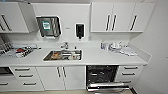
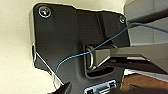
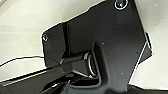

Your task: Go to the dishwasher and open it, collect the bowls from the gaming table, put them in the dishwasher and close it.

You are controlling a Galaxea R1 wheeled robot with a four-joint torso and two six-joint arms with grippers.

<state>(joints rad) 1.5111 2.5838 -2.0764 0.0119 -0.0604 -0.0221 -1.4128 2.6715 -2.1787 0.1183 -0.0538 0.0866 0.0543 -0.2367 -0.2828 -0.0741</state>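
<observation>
Dishwasher (image 1: 102,75) stands open under the white counter (image 1: 100,58), right of the sink (image 1: 63,55), door dropped flat. End effector state, both arms: cannot tell from wrist views.

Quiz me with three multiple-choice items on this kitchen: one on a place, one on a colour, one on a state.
1. Where is the dishwasher?
A. under the counter, right of the sink
B. left of the sink
C. above the counter

2. What colour are the wall cabinets?
A. yellow
B. white
C. black

3. The dishwasher door is
A. shut
B. removed
C. open, folded down

Answers: 1 A, its dark cavity sits below the counter, right of the sink. 2 B, their fronts are white with dark handles. 3 C, the steel door lies lowered at the bottom.
</observation>
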